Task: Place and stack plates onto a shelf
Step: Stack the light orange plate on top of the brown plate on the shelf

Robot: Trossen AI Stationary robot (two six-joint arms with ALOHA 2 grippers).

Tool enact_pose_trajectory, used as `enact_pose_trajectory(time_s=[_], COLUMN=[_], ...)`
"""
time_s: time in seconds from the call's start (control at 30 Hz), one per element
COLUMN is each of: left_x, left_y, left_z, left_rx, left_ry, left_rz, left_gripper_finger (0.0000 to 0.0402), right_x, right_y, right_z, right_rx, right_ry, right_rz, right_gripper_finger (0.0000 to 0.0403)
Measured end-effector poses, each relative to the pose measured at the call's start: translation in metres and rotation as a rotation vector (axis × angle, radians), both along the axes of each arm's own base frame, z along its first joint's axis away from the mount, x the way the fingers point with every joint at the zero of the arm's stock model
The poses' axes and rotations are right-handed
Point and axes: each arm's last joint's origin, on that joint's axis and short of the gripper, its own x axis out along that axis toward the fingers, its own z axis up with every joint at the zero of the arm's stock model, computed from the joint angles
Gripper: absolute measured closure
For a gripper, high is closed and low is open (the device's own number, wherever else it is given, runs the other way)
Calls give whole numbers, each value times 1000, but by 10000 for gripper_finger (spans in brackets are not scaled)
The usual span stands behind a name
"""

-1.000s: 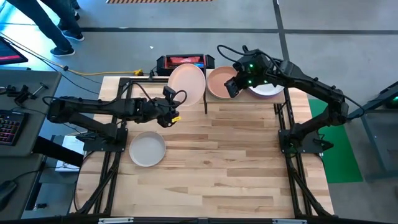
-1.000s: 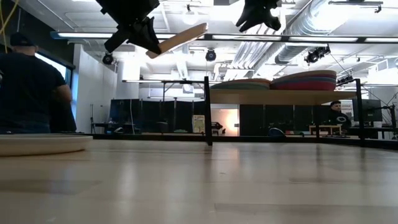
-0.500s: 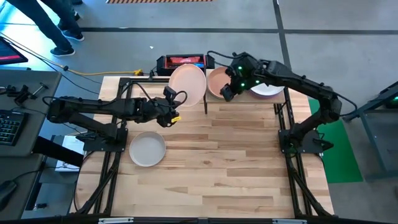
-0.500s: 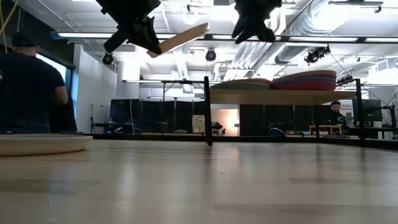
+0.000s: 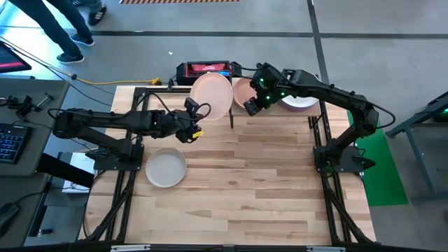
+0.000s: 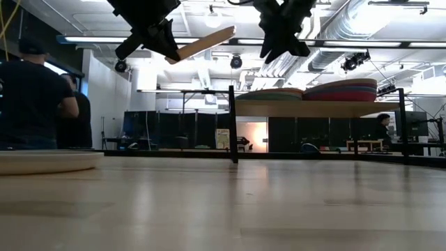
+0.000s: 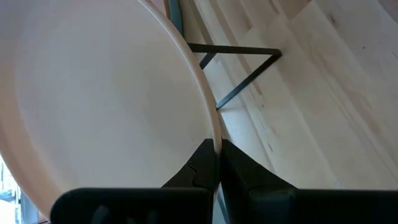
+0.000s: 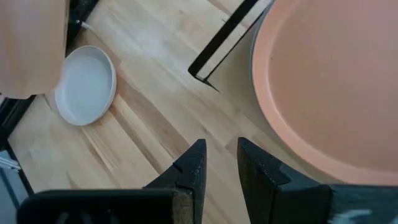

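My left gripper (image 5: 197, 113) is shut on a pale pink plate (image 5: 211, 94), held high above the table's far middle; the low view shows the plate (image 6: 202, 43) tilted. My right gripper (image 5: 249, 106) hangs open just right of it, at the near rim of a salmon plate (image 5: 243, 91) that tops one stack on the shelf (image 6: 320, 109). Nothing is between its fingers (image 8: 193, 165). A cream plate (image 5: 301, 102) tops the second stack. A grey plate (image 5: 166, 168) lies flat on the table, near left. My left gripper pinches the pink plate's rim (image 7: 216, 138) between its two fingers, at the plate's near left side. The fingers come from the table's left. The plate is lifted clear and tilted, its free side higher than the held rim.
A black post (image 6: 233, 124) stands at the shelf's left end, between the two grippers. A black and red box (image 5: 206, 68) sits beyond the table's far edge. People stand in the room at the left (image 6: 31, 97). Bare wood (image 5: 266, 182) spreads over the near half.
My right gripper has come down and toward the table's left and near side, off the shelf's stacks to the salmon plate's near rim, tipping more steeply downward. The pink plate has stayed where it was.
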Motion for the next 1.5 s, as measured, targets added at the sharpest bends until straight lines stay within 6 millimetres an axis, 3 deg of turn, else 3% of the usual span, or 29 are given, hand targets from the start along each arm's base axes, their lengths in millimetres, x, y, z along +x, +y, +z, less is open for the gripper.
enact_pose_trajectory(time_s=[0.57,0.9,1.2,1.5], left_x=[-1,-9,-9,-2], left_y=[0,-1,-2,-3], left_z=[-2,-10,-11,-24], left_rx=[16,44,14,-13], left_ry=[37,214,220,286], left_rz=[-15,-94,-125,-147], left_gripper_finger=[401,401,401,401], right_x=[5,12,15,25], right_y=[-1,-5,-4,11], right_z=[-4,13,18,21], right_rx=[28,56,14,-15], right_ry=[-20,-161,-179,-220], right_rz=[80,-102,-245,-213], right_gripper_finger=[331,331,331,331])
